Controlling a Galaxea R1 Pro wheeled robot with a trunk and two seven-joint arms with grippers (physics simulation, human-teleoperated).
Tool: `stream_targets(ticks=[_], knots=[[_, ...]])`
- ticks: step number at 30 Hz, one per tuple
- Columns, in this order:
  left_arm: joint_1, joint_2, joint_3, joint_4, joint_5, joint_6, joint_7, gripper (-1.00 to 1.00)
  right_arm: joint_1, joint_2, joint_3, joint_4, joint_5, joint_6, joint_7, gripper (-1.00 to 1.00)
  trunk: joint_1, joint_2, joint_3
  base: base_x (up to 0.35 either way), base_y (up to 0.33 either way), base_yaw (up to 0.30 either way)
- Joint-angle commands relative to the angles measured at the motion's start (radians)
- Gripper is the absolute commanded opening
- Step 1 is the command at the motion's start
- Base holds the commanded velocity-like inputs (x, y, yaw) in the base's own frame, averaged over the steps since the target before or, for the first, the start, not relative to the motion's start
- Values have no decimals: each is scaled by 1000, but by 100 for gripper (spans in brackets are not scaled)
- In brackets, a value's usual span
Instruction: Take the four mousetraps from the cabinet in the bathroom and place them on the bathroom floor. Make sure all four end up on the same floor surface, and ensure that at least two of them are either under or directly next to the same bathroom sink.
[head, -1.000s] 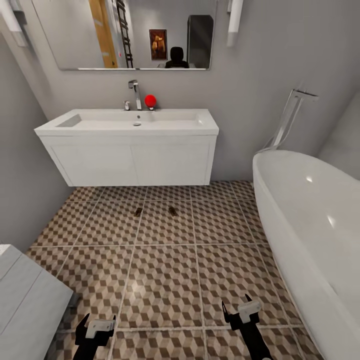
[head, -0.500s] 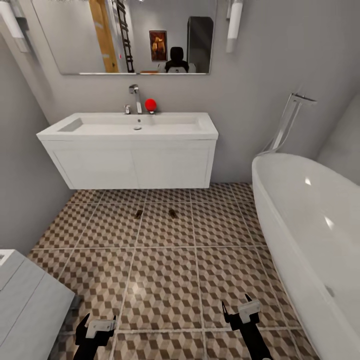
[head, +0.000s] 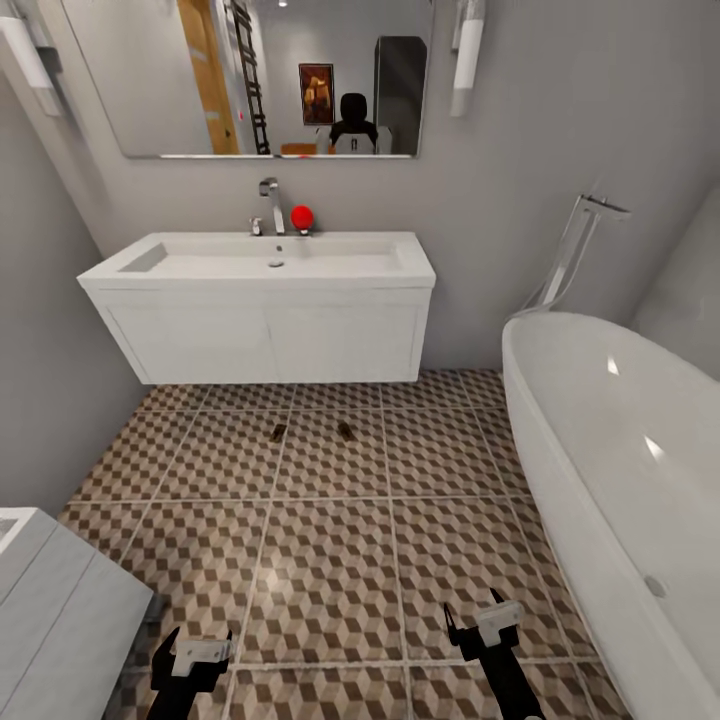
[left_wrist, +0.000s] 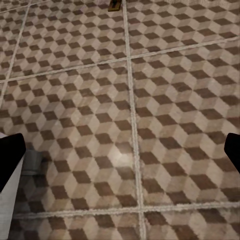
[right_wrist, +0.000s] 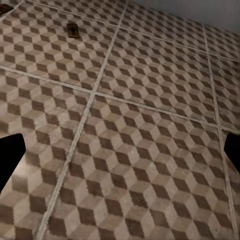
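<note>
Lying flat on the brown, beige and white cube-patterned bathroom floor tiles (head: 330, 570) are two small rectangular wooden mousetraps with dark wire parts, one (head: 277, 432) towards the left and the other (head: 345, 430) just to its right, both sitting close in front of the wide white wall-hung vanity with its shallow rectangular basin (head: 265, 262) and chrome tap (head: 270, 200). A small red ball-shaped object (head: 301, 216) is resting beside the tap, and a large white oval bathtub (head: 620, 450) is filling the right side of the head view. The left gripper (head: 190, 640) and the right gripper (head: 483, 612) are hovering low over the tiles well short of the traps, each with its fingers spread apart and holding nothing. One trap is showing at the edge of the left wrist view (left_wrist: 114, 5) and both in the right wrist view (right_wrist: 74, 30). Judging by their look, these traps are probably light, stiff and thin, sitting nearly flush with the floor, so taking hold across the long wooden edges seems wiser than pinching the wire, which may spring or slip. With two apparently placed by the sink, the remaining two are presumably waiting in the cabinet. No brand, label or readable writing is visible anywhere; the framed picture reflected in the mirror (head: 270, 75) is too small to make out.
</note>
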Motion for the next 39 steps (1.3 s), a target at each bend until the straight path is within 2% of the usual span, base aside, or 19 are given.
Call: stream_targets(ticks=[1, 39], knots=[[-1, 0, -9, 3, 3, -4, 4, 100, 0, 0, 9, 0, -6, -2, -3, 100, -4, 7, 3, 0, 0, 0], [-1, -2, -9, 3, 3, 7, 4, 100, 0, 0, 9, 0, -6, -1, -3, 100, -150, 273, 122, 0, 0, 0]])
